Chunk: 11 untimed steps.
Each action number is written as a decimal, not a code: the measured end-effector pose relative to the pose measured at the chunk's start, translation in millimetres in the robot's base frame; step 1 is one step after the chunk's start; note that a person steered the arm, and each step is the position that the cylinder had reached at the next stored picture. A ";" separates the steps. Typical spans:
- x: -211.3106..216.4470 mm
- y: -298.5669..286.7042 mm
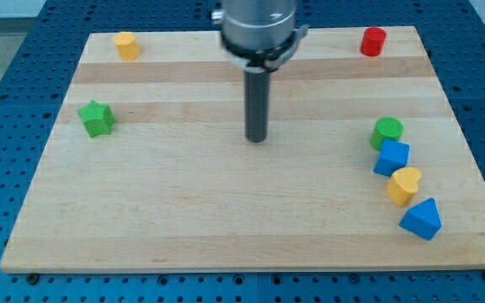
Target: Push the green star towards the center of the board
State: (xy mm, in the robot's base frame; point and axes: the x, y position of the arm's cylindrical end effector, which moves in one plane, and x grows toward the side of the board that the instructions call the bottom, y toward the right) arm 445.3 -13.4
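A single camera looked down at a steep slant from beyond the tabletop's (226, 227) six o'clock edge, facing twelve o'clock. It stood far enough back to take in nearly the whole wooden surface, its near right corner at the picture's edge, with blue perforated base (23, 50) around it. The arm's housing (258, 21) entered at twelve o'clock, cropped.
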 end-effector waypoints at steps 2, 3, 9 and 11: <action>38.7 -109.4; 39.1 -165.3; -30.6 -280.5; -37.0 -232.3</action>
